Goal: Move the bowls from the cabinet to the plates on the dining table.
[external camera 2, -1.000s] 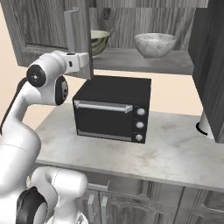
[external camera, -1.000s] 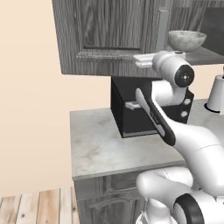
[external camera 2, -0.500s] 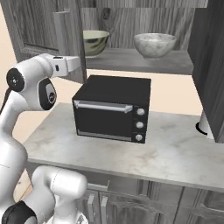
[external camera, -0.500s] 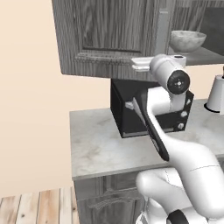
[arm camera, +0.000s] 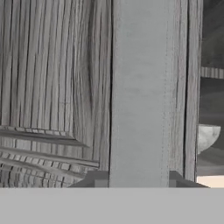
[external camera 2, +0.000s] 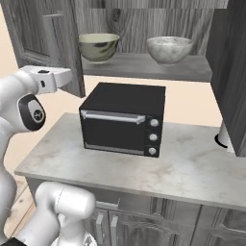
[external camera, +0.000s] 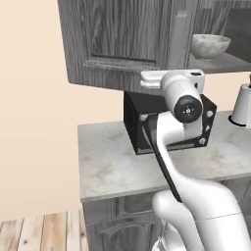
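A: How far along is the job looking?

B: Barely begun, I'd judge. Both bowls are sitting on the cabinet (external camera 2: 144, 65) shelf, straight above the oven (external camera 2: 124, 118). The greenish bowl (external camera 2: 98, 46) is sitting above the oven's left end, the marbled bowl (external camera 2: 170, 49) above its right end, the two well apart. Neither is being carried.

A: And the doors?

B: The door (external camera: 125, 41) above and left of the oven is standing swung out, and another dark panel is hanging out past the oven's right side. So the shelf is looking reachable. Every bowl move, I'd say, is still waiting.

A: What is the gripper (external camera 2: 67, 77) doing?

B: It is sitting right at that left door, up and left of the oven. The hand view is looking point-blank at the pale bar handle (arm camera: 139, 92), which is running between the two dark tips at the bottom edge. Whether the jaws are pinching the bar or just flanking it, I cannot tell.

A: Counts?

B: Two bowls, one oven on the tabletop (external camera 2: 192, 163), one white jar-like thing (external camera: 242, 104) to the oven's right.
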Available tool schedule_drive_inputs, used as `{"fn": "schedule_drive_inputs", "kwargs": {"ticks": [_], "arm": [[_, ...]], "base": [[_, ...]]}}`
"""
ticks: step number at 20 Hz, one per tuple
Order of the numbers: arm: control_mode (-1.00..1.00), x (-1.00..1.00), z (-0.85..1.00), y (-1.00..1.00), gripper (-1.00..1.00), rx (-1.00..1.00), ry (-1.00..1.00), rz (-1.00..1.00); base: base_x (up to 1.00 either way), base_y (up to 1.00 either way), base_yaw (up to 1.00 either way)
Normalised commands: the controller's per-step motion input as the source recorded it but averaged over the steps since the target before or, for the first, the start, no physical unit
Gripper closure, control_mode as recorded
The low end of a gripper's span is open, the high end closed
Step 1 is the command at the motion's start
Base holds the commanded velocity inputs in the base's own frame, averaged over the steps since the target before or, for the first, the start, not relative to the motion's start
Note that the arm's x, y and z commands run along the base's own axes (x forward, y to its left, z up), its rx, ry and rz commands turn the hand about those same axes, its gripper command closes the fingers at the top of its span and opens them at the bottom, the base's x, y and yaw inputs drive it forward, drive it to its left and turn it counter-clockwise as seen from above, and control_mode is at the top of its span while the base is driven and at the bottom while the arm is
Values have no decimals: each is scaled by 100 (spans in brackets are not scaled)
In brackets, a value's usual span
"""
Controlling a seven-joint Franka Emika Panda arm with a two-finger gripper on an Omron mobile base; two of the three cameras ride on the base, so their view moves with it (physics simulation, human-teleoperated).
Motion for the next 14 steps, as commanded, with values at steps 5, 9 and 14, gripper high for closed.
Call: {"fn": "schedule_drive_inputs", "kwargs": {"ticks": [5,9,14], "arm": [[-100,-44,-16,51,100,0,-1,-2],[-100,-36,-13,48,100,1,0,-4],[-100,-28,-12,47,100,1,0,-5]], "base": [[0,0,0],[0,0,0],[0,0,0]]}}
